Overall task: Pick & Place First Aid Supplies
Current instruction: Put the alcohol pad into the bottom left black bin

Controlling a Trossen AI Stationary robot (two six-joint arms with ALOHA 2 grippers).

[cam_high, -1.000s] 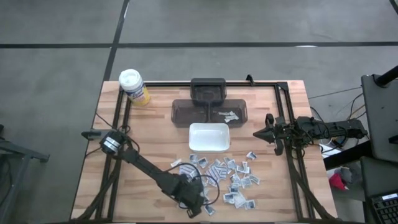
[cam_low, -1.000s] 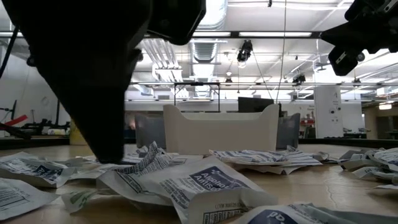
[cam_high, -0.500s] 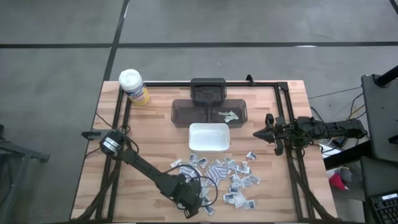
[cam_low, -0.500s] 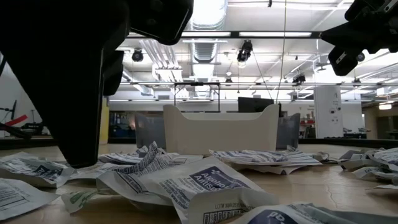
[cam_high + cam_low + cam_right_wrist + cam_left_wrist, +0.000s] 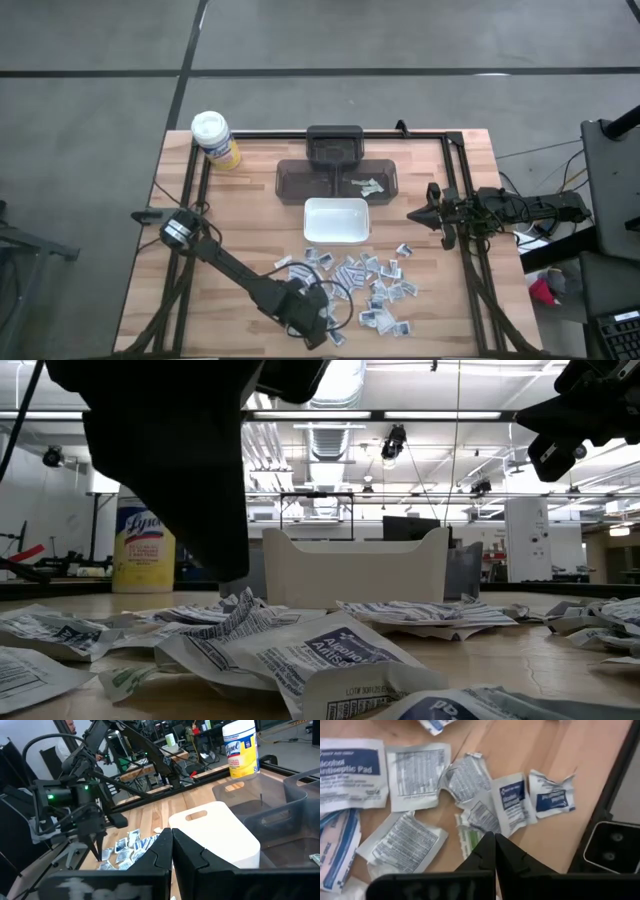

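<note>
Left end effector [image 5: 495, 840] was fully closed, empty, just above the first aid supplies [image 5: 372, 280] scattered on the worktop [image 5: 250, 230] near the white tray [image 5: 336, 220]. Right end effector [image 5: 412, 215] was closed, empty, waiting beside the tray.

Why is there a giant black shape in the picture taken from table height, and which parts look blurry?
Low view: the left gripper hangs close to the lens, backlit by ceiling lights, so it shows as a silhouette; the nearest packets look soft. Left wrist view: the dark fingers at the bottom edge are blurred.
</note>
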